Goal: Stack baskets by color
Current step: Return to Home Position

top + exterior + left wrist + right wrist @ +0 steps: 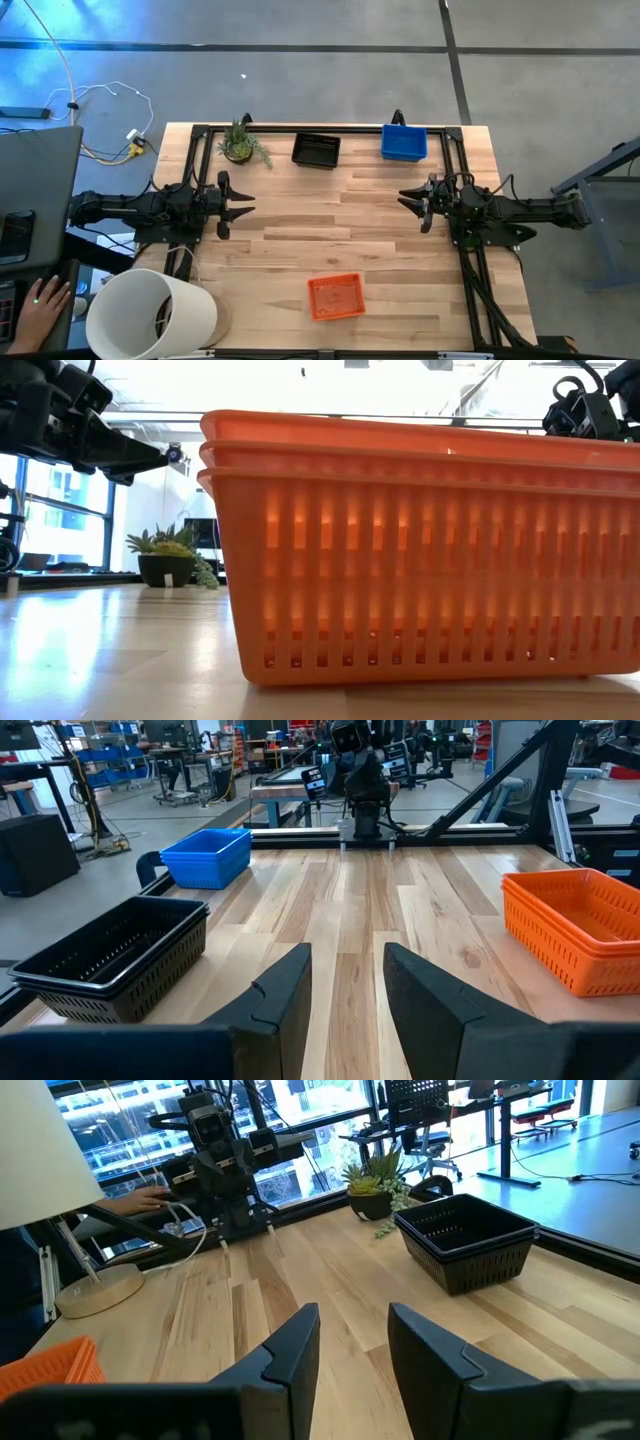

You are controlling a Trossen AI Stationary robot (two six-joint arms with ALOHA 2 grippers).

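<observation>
A nested stack of orange baskets rests on its base near the table's front edge and fills the low view, which shows three rims. A black stack and a blue stack stand at the far edge. My left gripper hovers at the table's left, level and open on nothing. My right gripper faces it from the right, also open on nothing.
A small potted plant stands at the far left, beside the black baskets. A big white lamp sits at the near left corner. A person's hand shows off the table's left. Bare wood lies between the grippers.
</observation>
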